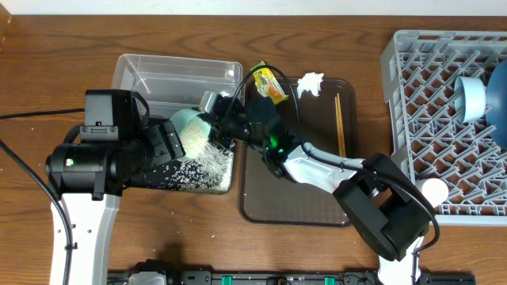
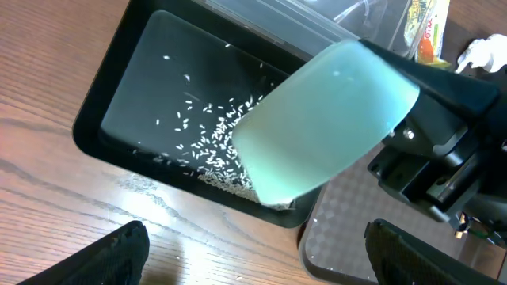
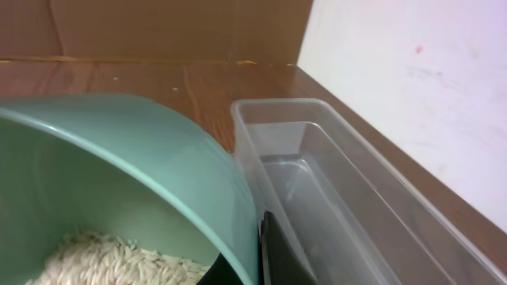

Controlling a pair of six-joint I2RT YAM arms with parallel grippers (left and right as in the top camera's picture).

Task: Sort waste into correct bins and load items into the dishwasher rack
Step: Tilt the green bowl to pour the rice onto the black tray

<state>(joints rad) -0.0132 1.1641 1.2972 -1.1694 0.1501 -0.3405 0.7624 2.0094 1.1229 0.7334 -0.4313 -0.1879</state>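
My right gripper (image 1: 215, 120) is shut on the rim of the pale green-white bowl (image 1: 190, 131) and holds it tipped over the black tray (image 1: 162, 176). White rice grains (image 1: 210, 162) spill from the bowl into the tray. In the right wrist view, rice (image 3: 103, 257) still lies in the bowl (image 3: 119, 158), with my fingers (image 3: 255, 253) on its rim. In the left wrist view, the bowl (image 2: 325, 119) hangs over the tray (image 2: 158, 95). My left gripper (image 2: 253, 253) is open and empty beside the tray. The clear tub (image 1: 178, 75) holds nothing I can see.
The brown serving tray (image 1: 297, 198) holds the snack wrapper (image 1: 271, 84), the white tissue (image 1: 310, 81) and the chopsticks (image 1: 341, 123). The grey rack (image 1: 428, 71) at right holds the light blue bowl (image 1: 473, 99), the blue plate (image 1: 499, 103) and the small cup (image 1: 434, 190).
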